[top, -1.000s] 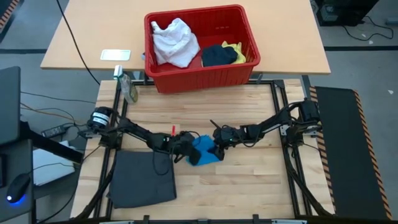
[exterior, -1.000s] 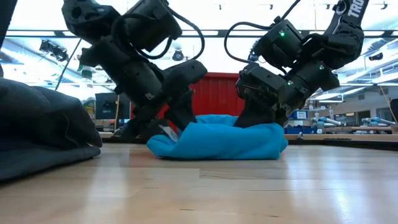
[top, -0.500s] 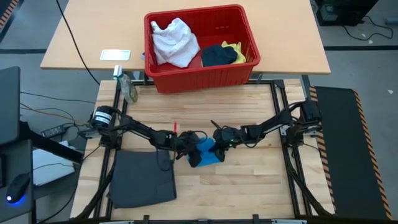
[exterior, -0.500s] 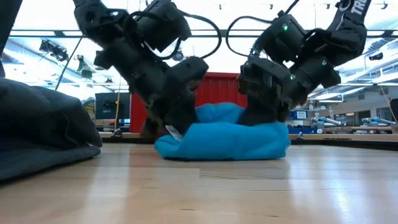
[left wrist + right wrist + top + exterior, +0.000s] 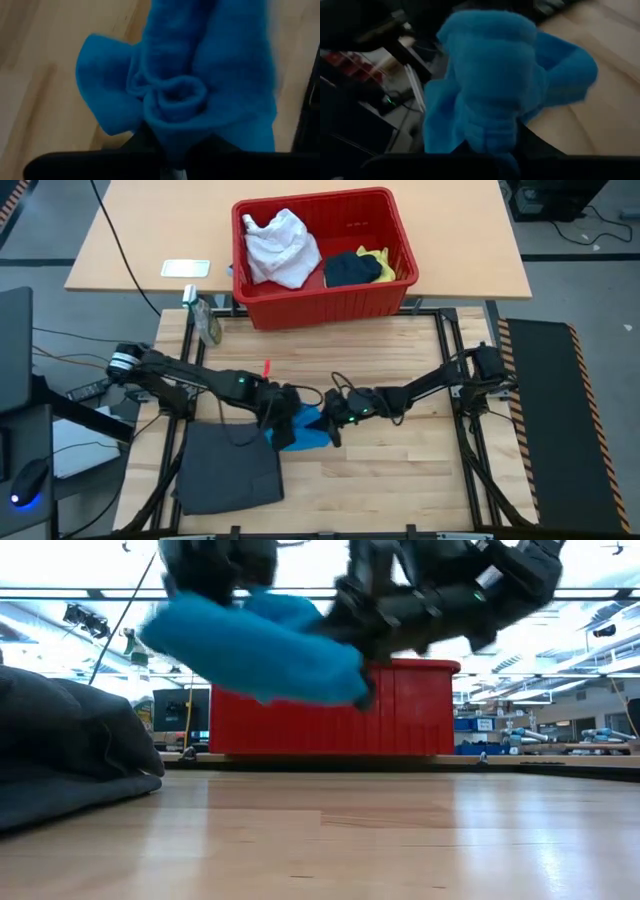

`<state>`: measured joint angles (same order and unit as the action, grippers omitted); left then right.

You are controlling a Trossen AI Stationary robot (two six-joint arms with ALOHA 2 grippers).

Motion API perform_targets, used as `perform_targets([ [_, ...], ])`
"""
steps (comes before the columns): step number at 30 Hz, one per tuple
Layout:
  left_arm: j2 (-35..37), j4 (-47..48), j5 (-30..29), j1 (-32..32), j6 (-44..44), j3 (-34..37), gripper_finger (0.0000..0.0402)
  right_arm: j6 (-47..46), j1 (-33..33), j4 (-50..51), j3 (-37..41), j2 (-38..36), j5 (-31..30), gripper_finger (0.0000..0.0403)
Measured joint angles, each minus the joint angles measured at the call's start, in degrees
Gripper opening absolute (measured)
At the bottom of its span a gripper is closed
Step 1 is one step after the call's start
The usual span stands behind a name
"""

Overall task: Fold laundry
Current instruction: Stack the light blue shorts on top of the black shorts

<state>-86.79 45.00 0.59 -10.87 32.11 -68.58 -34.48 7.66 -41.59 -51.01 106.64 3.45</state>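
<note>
The bright blue garment (image 5: 260, 645) hangs bunched in the air between my two grippers, clear of the table in the low view. In the high view it (image 5: 308, 432) sits mid-table. My left gripper (image 5: 283, 416) is shut on its left end and my right gripper (image 5: 335, 418) on its right end. A dark grey garment (image 5: 228, 465) lies flat on the table at the near left. White (image 5: 280, 245), dark navy (image 5: 350, 270) and yellow (image 5: 385, 265) garments lie in the red basket (image 5: 330, 305). My left gripper holds a bunched fold of the blue garment (image 5: 172, 127) pinched between its fingers, several layers gathered together. It comes from above, slanting down. The cloth hangs from the fingers, clear of the table. My right gripper pinches a gathered bunch of the blue garment (image 5: 495, 137) at its right end, coming nearly level from the table's right side. The cloth bulges out past the fingers and hangs slack, clear of the table.
The red basket stands on a tan table beyond the far edge of the wooden work table. A small bottle (image 5: 208, 325) stands at the far left corner. Bare wood (image 5: 400, 480) lies near and right of the grippers.
Both grippers have taken hold of the blue garment and risen, and the right one has also gone toward the table's left. The garment, which lay bunched on the table, is now lifted clear and hangs between them.
</note>
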Motion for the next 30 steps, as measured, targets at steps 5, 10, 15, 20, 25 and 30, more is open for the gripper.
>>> perform_targets([
  [5,2.3,11.2,-1.1,-6.8,7.0,-2.9,0.0043,1.0,1.9,1.3,-10.6,5.1,-0.4,0.0022],
  [10,3.4,13.7,-1.6,-15.2,16.2,-0.7,0.0043,3.5,4.1,4.6,-20.7,11.7,-0.9,0.0022],
  [15,3.2,12.7,0.3,-22.2,28.9,6.1,0.0043,9.1,6.0,5.7,-30.9,22.8,-3.0,0.0022],
  [20,3.2,13.1,3.9,-28.5,37.7,10.2,0.0043,7.5,6.3,5.6,-44.4,34.8,-1.5,0.0022],
  [25,3.3,14.0,5.3,-33.2,42.4,10.3,0.0044,3.2,6.1,7.0,-57.8,42.5,2.6,0.0039],
  [30,3.3,17.0,5.1,-36.7,46.4,10.2,0.0044,5.3,6.2,13.8,-65.5,44.3,3.2,0.0102],
])
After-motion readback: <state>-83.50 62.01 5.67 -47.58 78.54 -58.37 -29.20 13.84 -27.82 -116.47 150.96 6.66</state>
